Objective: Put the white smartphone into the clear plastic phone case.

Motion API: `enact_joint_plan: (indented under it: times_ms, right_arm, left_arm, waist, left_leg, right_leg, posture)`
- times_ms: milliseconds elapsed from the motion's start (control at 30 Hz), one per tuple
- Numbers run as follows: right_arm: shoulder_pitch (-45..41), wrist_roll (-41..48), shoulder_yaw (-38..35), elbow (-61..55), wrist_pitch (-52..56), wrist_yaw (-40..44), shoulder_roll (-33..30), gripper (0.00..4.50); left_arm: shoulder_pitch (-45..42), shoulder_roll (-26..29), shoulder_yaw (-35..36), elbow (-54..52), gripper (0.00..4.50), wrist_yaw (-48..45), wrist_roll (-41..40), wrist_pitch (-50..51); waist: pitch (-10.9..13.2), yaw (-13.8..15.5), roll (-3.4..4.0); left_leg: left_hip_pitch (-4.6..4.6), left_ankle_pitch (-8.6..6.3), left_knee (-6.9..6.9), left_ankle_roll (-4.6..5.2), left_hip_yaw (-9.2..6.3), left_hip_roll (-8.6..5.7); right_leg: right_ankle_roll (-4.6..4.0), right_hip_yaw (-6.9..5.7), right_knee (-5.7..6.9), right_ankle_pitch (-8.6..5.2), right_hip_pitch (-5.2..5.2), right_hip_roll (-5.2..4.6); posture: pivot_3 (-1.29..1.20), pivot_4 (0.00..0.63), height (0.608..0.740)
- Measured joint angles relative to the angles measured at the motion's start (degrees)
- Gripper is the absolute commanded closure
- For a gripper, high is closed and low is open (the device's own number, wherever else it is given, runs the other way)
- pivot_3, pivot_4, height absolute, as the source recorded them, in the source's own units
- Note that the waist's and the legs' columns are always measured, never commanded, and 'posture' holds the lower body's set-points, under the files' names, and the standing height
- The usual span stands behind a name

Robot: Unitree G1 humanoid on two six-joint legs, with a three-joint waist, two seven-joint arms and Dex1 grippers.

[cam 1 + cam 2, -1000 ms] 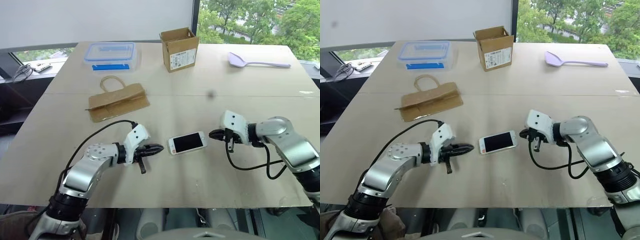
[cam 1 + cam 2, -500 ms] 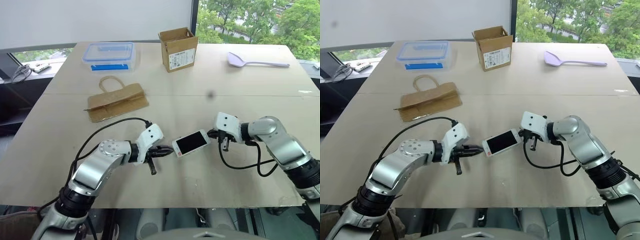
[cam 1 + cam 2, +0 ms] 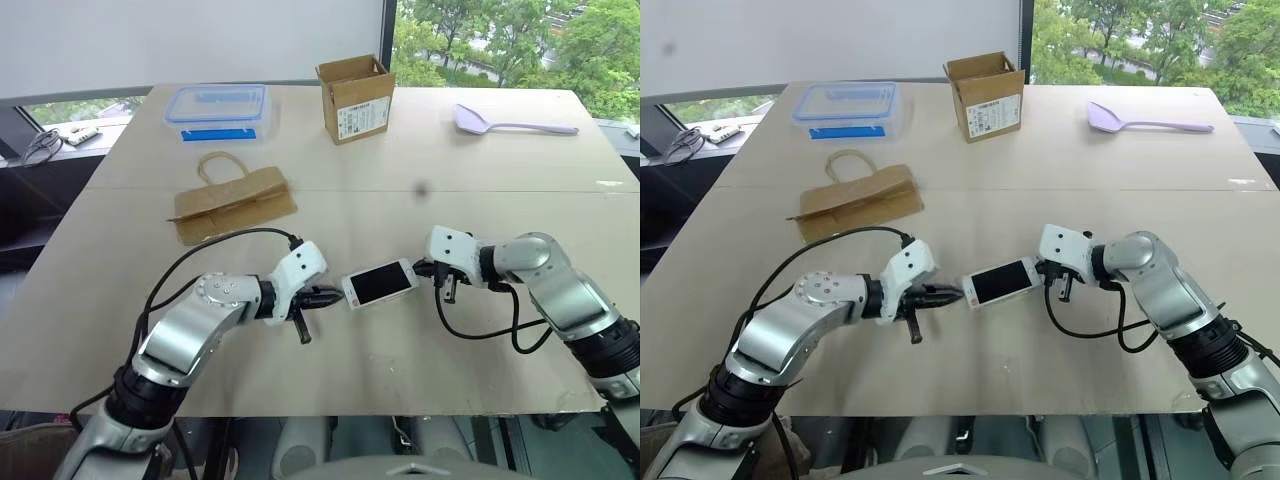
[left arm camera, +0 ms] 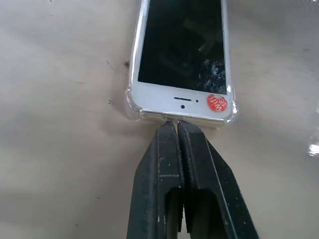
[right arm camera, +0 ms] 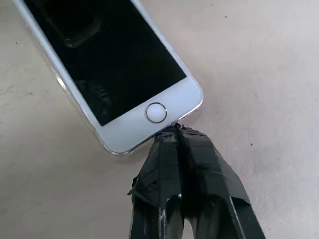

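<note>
We have the white smartphone (image 3: pixel 379 283) near the worktop's (image 3: pixel 500 160) front edge, sitting in the clear plastic phone case (image 4: pixel 130 102), pinned end-to-end between the left claw (image 3: pixel 334 297) and right claw (image 3: pixel 424 268), both fully closed and gripping nothing, probably pressing it home.

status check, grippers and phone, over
Left gripper shut, tips at the phone's earpiece end. Right gripper shut, tips at the home-button end. Phone sits in clear case on table. Nothing in the way.
</note>
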Motion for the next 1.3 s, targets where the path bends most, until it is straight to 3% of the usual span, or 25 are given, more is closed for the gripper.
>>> enact_joint_plan:
  times_ms: [133,300,500,700,867,1067,1300]
  right_arm:
    - [0.05,0.36,0.23,-0.62,0.28,0.85,1.06,4.5]
    - [1.74,2.85,-0.31,-3.78,1.82,0.92,1.84,4.5]
    - [4.98,7.85,-7.51,-8.46,4.81,-0.64,0.75,4.5]
    - [5.47,10.78,-10.11,-10.27,6.36,-4.08,3.46,4.5]
    - [5.67,9.98,-8.66,-10.22,6.92,-8.89,7.05,4.5]
    - [7.03,8.59,-4.34,-10.12,8.18,-10.22,6.86,4.5]
    - [5.42,6.07,-1.59,-7.7,7.27,-10.32,5.43,4.5]
  left_arm:
    - [-3.41,1.78,1.57,7.84,4.42,-2.98,0.54,-5.73]
    - [-0.58,4.35,4.9,13.93,4.42,-7.75,-0.39,-12.35]
    - [1.77,2.54,13.09,15.19,4.42,-12.15,-8.24,-14.2]
    - [3.14,-5.39,6.95,19.34,4.42,-10.91,-4.44,-21.34]
    - [2.56,-8.87,6.17,24.07,4.42,-9.42,-1.57,-29.86]
    - [2.9,-9.27,5.62,24.43,4.42,-8.43,-0.11,-32.63]
    - [2.89,-9.88,4.1,21.22,4.42,-5.2,1.54,-29.08]
  waist:
    - [0.01,-0.21,0.0]
    - [0.03,-0.75,-0.01]
    - [0.12,-0.16,-0.14]
    - [0.13,0.0,-0.16]
    - [0.05,0.07,-0.11]
    - [0.0,0.13,-0.09]
    - [-0.19,0.16,-0.09]
  left_leg:
    - [-0.02,0.0,-0.01,0.0,0.03,0.02]
    - [-0.08,0.0,-0.08,0.0,0.05,0.05]
    - [-0.07,0.0,-0.04,-0.01,0.03,0.05]
    - [-0.06,0.0,-0.02,0.0,0.07,0.02]
    - [0.04,0.0,-0.02,0.0,0.06,0.03]
    - [0.13,0.0,0.03,0.0,0.06,0.02]
    - [0.15,0.0,0.03,0.0,0.06,0.01]
  right_leg:
    - [-0.02,0.02,0.01,0.01,-0.06,0.03]
    - [-0.03,0.05,0.0,0.01,-0.13,0.03]
    - [-0.03,0.01,0.01,0.01,-0.1,-0.04]
    - [-0.05,0.04,0.07,0.02,-0.1,-0.01]
    - [-0.05,0.05,0.13,0.02,-0.05,-0.02]
    - [-0.05,0.06,0.14,0.02,0.03,-0.07]
    - [-0.04,0.04,0.15,0.01,0.04,-0.07]
  posture:
    - [0.0,0.15,0.74]
    - [0.0,0.15,0.74]
    - [0.0,0.15,0.74]
    - [0.0,0.15,0.74]
    - [0.0,0.15,0.74]
    - [0.0,0.15,0.74]
    - [0.0,0.15,0.74]
